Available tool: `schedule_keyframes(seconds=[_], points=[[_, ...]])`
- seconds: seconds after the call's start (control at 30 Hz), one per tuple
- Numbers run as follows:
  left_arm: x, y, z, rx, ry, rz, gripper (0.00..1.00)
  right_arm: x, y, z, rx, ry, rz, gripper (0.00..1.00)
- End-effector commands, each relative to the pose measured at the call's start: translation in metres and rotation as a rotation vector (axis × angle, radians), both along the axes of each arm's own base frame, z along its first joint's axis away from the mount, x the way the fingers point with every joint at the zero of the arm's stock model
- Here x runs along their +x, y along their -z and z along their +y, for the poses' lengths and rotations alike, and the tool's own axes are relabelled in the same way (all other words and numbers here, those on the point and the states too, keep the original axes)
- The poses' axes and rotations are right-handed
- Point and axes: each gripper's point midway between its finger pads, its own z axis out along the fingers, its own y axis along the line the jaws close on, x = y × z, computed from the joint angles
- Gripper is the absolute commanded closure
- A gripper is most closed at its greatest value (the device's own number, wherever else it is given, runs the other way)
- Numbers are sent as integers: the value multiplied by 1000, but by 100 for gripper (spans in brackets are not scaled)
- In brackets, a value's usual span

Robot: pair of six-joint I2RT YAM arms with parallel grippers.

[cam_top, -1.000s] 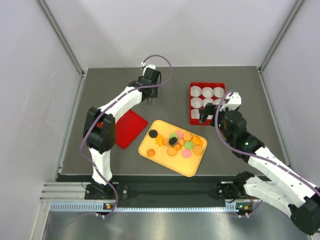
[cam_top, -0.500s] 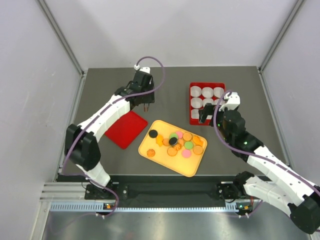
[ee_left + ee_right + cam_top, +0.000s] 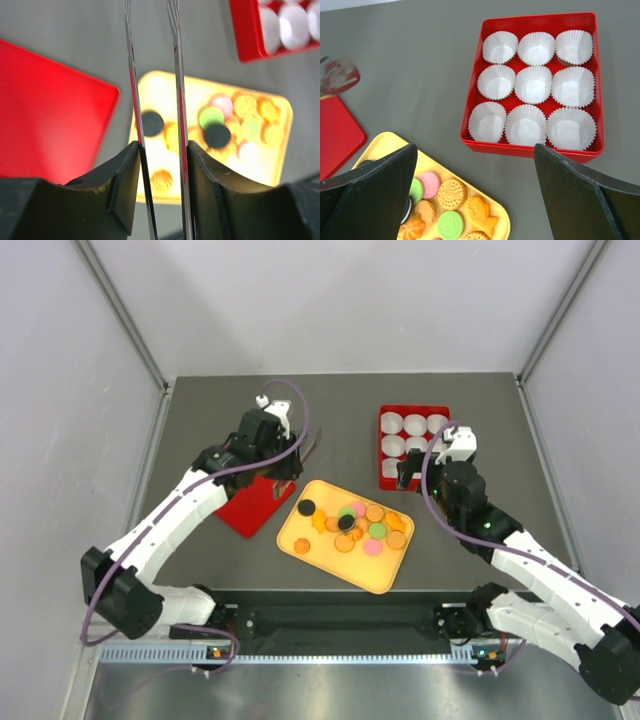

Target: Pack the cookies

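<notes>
At the left of the grey table (image 3: 350, 405), a flat red lid (image 3: 245, 502) is seen, with the left end effector (image 3: 150, 20) held above its far right corner; the two thin arms of the metal tongs in its jaws are parted by a narrow gap and nothing is pinched between them. In the middle, the cookies (image 3: 358, 525), orange, pink, green and black, are heaped on a yellow tray (image 3: 385, 580), one black disc set apart toward the tray's left end. Further right, a red box (image 3: 412, 410) is lined with nine white paper cups (image 3: 535, 85). The right end effector (image 3: 474, 150) is held near the box's near edge, its jaws spread wide and gripping nothing.
</notes>
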Motion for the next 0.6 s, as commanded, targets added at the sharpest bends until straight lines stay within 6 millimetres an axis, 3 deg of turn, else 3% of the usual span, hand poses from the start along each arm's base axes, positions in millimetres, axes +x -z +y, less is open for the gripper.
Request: schedule_keyframes(seconds=[0.0, 0.27, 0.57], points=[[-35, -5, -10, -63, 128, 33, 54, 5, -10, 3, 1, 5, -34, 0], [-89, 5, -20, -91, 263, 99, 55, 8, -6, 4, -20, 9, -22, 0], [-121, 14, -35, -60, 334, 142, 53, 10, -3, 5, -30, 6, -15, 0]])
